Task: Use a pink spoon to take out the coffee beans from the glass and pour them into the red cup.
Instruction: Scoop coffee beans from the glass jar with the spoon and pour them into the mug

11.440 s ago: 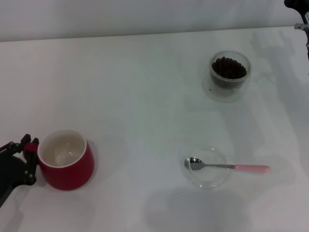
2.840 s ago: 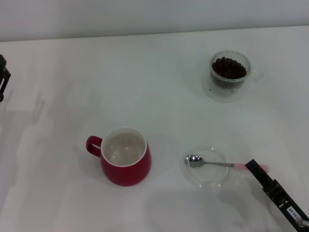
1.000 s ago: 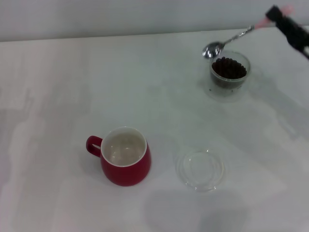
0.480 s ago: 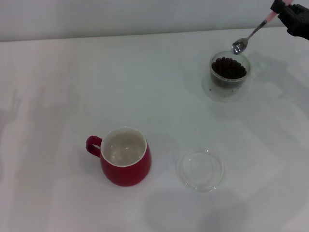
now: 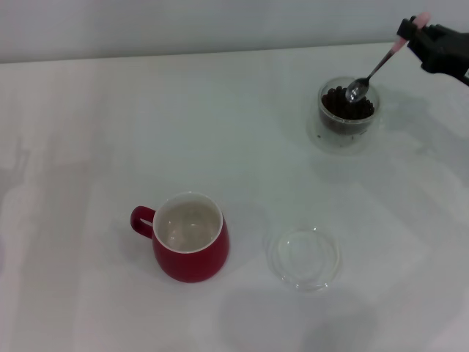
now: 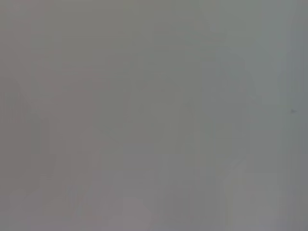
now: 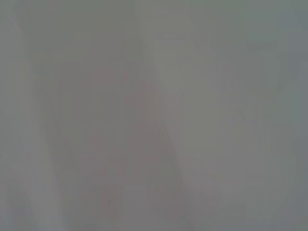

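Over the glass (image 5: 349,111) rim, right fingers (image 5: 412,29) pinch the pink spoon (image 5: 375,68).

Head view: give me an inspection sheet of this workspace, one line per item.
Surface: white table, bare apart from the items below.
Job's things: glass at far right holds the coffee beans; pink spoon tilted, its bowl just above the beans; red cup near centre, upright, white inside, no beans seen in it.
Clutter: clear dish beside the red cup.
Grippers: right tool grips the spoon's handle at the far right edge; left tool not in view.
Cables: nothing seen.
Surroundings: plain pale wall behind the table.
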Controlling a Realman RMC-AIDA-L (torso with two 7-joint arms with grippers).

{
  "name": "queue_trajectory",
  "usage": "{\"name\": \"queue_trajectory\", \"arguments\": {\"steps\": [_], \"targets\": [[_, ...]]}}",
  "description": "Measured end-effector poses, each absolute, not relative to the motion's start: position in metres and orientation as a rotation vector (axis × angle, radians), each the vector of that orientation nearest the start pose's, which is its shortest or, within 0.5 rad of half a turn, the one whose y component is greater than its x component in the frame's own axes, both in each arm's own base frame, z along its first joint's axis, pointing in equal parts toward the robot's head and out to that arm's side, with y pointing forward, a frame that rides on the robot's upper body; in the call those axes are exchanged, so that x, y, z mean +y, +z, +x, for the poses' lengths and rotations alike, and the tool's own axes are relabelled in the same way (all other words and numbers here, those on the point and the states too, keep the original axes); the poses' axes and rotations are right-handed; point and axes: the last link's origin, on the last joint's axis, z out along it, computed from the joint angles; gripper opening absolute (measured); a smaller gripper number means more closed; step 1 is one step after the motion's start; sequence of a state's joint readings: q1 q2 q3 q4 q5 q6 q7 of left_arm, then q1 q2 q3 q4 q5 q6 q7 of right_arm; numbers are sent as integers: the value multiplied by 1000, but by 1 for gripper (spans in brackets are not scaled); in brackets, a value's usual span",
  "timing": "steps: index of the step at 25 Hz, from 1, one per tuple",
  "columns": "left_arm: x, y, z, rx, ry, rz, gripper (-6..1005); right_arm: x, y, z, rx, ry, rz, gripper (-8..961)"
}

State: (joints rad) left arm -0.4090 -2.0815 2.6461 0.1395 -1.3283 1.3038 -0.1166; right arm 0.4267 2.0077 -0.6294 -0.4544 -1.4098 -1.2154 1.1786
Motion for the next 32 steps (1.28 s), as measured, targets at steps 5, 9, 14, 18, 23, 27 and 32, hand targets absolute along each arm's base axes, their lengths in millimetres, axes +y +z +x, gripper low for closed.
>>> {"name": "queue_trajectory", "arguments": {"steps": [5, 9, 14, 18, 23, 27, 32], "targets": [[311, 1, -340, -533, -725, -1447, 758, 357, 58, 332, 778, 858, -1952, 149], [311, 1, -340, -534, -725, -1447, 757, 356, 54, 333, 795, 850, -1954, 149], [310, 1, -340, -537, -726, -1446, 758, 351, 46, 340, 859, 857, -1935, 150], [310, 0, -340, -539, -727, -1446, 758, 346, 41, 345, 915, 877, -1906, 150], [309, 0, -341, -541, -726, -1445, 757, 343, 40, 348, 1001, 919, -1872, 150], [308, 0, -341, -543, -725, -1444, 757, 344, 41, 350, 1103, 960, -1829, 150], [307, 1, -343, -549, -723, -1441, 757, 344, 42, 355, 1241, 1014, -1758, 150]]}}
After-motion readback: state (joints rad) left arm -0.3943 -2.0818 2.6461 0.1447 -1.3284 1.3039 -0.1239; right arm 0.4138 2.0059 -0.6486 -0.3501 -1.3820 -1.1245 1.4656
